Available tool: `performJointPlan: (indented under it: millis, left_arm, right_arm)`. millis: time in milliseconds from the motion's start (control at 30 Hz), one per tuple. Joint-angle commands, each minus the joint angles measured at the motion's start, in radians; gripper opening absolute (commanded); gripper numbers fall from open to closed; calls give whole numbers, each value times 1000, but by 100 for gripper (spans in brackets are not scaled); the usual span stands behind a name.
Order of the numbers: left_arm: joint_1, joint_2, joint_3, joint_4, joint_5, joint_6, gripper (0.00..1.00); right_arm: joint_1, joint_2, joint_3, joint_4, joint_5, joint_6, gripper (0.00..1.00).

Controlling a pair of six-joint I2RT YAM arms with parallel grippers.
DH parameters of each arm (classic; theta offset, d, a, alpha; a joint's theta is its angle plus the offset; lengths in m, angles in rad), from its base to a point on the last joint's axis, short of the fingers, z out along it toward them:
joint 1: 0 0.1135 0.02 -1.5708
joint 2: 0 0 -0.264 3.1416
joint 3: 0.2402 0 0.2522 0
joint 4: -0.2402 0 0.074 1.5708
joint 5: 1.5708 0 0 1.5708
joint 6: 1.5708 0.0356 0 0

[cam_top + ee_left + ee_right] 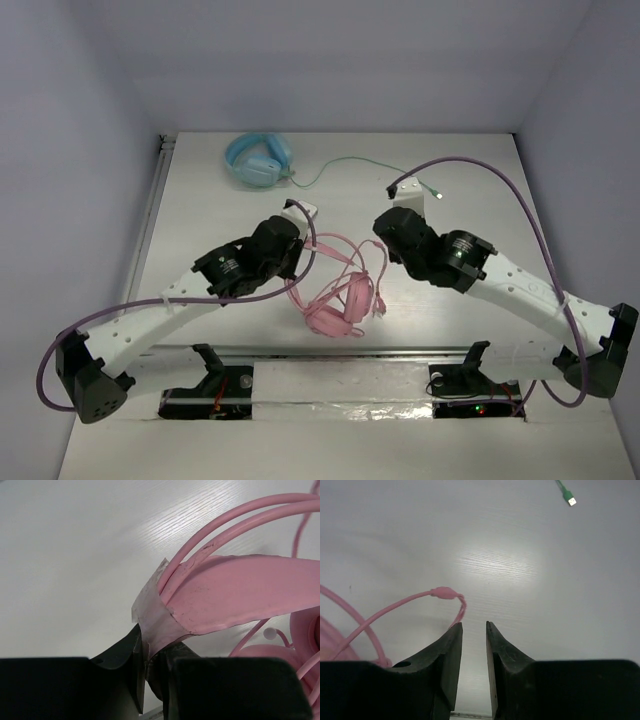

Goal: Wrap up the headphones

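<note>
Pink headphones, one pair, hang over the table with two arms flanking them. One blue pair lies well beyond. The left gripper is clamped on the taped end of the headband. The right gripper has narrowly parted, empty jaws, with the pink cable just beside them. Both wrist views cut off the earcups. One green plug shows.

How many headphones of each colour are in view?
pink headphones: 1
blue headphones: 1
Total: 2
</note>
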Motion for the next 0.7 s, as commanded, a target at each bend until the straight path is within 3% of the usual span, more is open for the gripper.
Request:
performJointPlan:
  millis: [0,133,200,233,267,300,433,567,667]
  left_arm:
    - [19,-65,47,104,137,-25,0]
    - [52,-67,74,127,195,-35,0]
    - [65,-71,88,145,195,-46,0]
    - [80,-73,94,150,194,-51,0]
    - [89,-75,99,159,192,-61,0]
    - [109,-78,110,164,191,-69,0]
    - [131,-84,128,179,203,-87,0]
    - [152,-88,130,199,227,-103,0]
    - [163,-87,128,205,235,-115,0]
  right_arm:
    - [-39,-50,-91,241,-115,2,32]
    - [-91,-115,-229,416,-220,22,31]
    - [-120,-168,-317,522,-302,41,25]
    - [-140,-183,-344,556,-350,47,21]
    - [-186,-194,-370,597,-392,65,6]
    - [-197,-208,-418,619,-431,83,0]
    - [-197,-301,-602,787,-427,183,0]
    - [-197,-356,-734,963,-473,241,27]
    - [-197,-387,-829,1079,-538,274,37]
